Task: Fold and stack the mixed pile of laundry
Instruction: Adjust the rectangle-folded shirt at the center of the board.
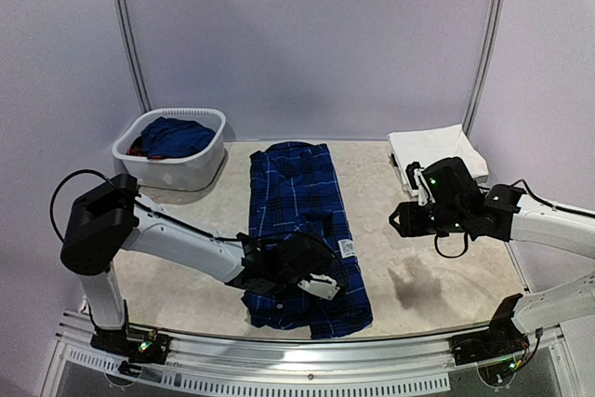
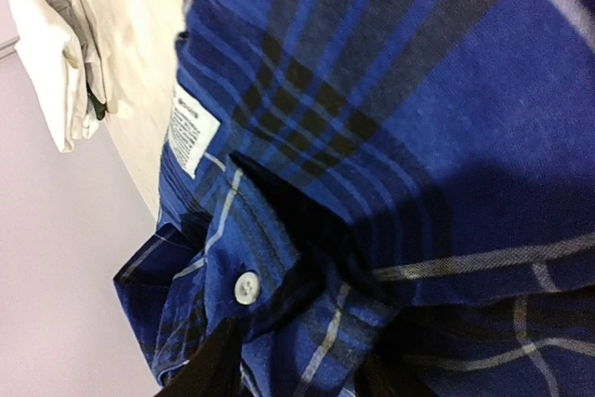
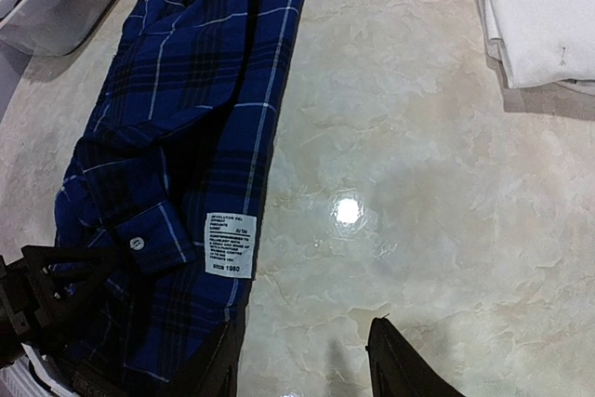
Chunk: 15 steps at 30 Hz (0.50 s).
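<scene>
Progress: white folded cloth trousers (image 1: 437, 149) sit at the right rear of the beige marbled tabletop (image 1: 418, 267), done. Long navy plaid cotton shirt (image 1: 302, 220) lies mid-table as a strip, unfinished. Solid blue garment (image 1: 177, 135) and red scrap (image 1: 137, 148) are in the oval white plastic basket (image 1: 191, 172). Left gripper (image 2: 297, 374) straddles the bunched shirt hem; can't tell if it grips. Right gripper (image 3: 302, 350) is parted, empty. White care label (image 3: 230, 244): last line possibly "since 1960".

Pale table (image 1: 418, 258) carries a navy plaid shirt (image 1: 297, 202) midway; white basket (image 1: 206, 157) left; white trousers (image 1: 432, 148) right.
</scene>
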### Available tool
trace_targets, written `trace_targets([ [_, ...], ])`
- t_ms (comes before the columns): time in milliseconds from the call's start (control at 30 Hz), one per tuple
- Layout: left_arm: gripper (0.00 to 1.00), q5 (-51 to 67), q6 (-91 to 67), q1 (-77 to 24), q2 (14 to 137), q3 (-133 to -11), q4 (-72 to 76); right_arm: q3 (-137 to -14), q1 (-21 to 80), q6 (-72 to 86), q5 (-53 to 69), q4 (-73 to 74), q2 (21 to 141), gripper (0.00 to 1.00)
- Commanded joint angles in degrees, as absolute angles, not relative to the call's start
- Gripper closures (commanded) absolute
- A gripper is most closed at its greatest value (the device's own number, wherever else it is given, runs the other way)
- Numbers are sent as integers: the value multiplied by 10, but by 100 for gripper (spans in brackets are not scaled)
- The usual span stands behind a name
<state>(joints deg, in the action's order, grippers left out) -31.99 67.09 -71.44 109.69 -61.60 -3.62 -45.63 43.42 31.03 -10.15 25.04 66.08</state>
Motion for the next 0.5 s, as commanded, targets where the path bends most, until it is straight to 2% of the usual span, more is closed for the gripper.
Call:
trace_targets([
  [0, 61, -317, 687, -702, 1105, -624, -38, -450, 429, 311, -98, 255, 661, 52],
  [133, 89, -316, 683, -700, 1105, -625, -38, -450, 429, 311, -98, 254, 660, 52],
  [200, 100, -315, 680, -700, 1104, -625, -40, -450, 429, 311, -98, 255, 660, 52],
  [467, 100, -273, 631, -707, 1050, -595, -15, -454, 430, 315, -104, 259, 657, 52],
])
